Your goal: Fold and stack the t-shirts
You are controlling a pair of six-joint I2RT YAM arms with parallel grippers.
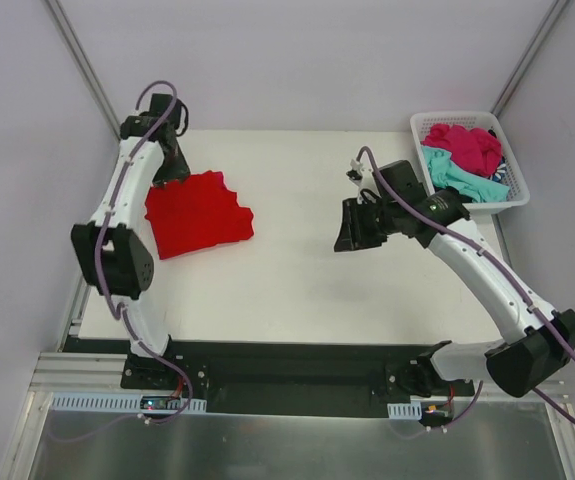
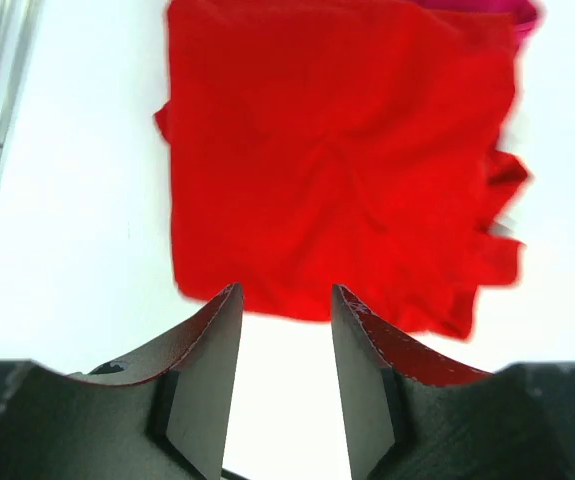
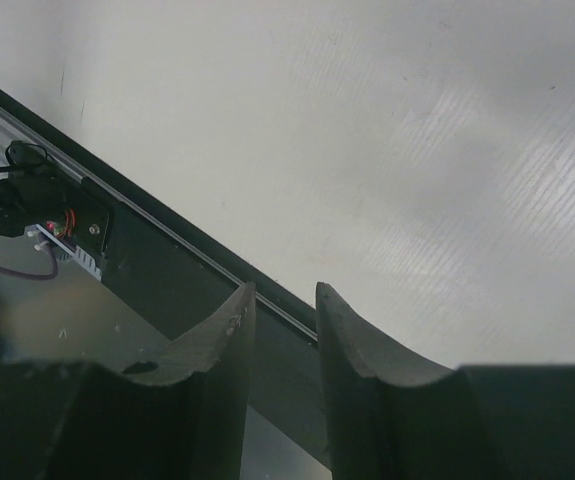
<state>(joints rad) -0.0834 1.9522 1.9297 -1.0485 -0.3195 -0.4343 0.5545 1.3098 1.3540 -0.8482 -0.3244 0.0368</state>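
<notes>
A bright red t-shirt (image 1: 199, 212) lies folded into a rough square on the left of the white table; it fills the left wrist view (image 2: 337, 160). A magenta edge (image 2: 515, 10) peeks out from under its far corner. My left gripper (image 1: 174, 172) hovers just off the shirt's far-left edge, open and empty (image 2: 285, 300). My right gripper (image 1: 352, 228) is over bare table right of centre, its jaws slightly apart with nothing between them (image 3: 285, 295). A magenta-pink shirt (image 1: 467, 145) and a teal shirt (image 1: 457, 178) lie crumpled in the basket.
The white lattice basket (image 1: 464, 116) stands at the table's far right corner. The table's black front edge (image 3: 167, 255) and the metal rail below it show in the right wrist view. Grey walls enclose the table on the left, back and right.
</notes>
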